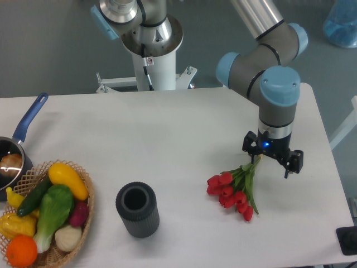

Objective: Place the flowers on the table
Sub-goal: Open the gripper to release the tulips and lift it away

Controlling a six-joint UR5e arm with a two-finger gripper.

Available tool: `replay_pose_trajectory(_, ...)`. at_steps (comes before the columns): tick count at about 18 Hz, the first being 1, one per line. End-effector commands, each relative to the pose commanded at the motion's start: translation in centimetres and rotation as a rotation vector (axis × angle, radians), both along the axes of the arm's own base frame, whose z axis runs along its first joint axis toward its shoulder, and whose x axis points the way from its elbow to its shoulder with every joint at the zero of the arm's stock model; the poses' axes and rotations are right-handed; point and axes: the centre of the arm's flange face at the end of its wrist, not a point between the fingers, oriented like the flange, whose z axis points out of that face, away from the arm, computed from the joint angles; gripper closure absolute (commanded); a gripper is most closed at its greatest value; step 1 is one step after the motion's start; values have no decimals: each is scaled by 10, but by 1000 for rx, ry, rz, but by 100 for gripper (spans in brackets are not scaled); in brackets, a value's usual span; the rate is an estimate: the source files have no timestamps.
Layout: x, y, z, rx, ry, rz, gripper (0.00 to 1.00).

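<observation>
The flowers, a small bunch of red tulips with green stems, lie on the white table at the right, heads toward the front left and stem ends pointing up to the right. My gripper points straight down just above the stem ends. Its two black fingers stand wide apart, with the stem tips between them near the left finger. The fingers do not appear to press on the stems.
A dark ribbed cylinder stands upright at the front centre. A wicker basket of vegetables sits at the front left, with a blue-handled pot behind it. The robot base is at the back edge.
</observation>
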Motion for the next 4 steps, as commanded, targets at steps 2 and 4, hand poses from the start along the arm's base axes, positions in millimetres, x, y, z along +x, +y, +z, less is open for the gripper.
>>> replay_pose_trajectory(2,-4,4,-8,-2,0,-4,0)
replay_pose_trajectory(4,-6,2,-7,-3,2,-1,0)
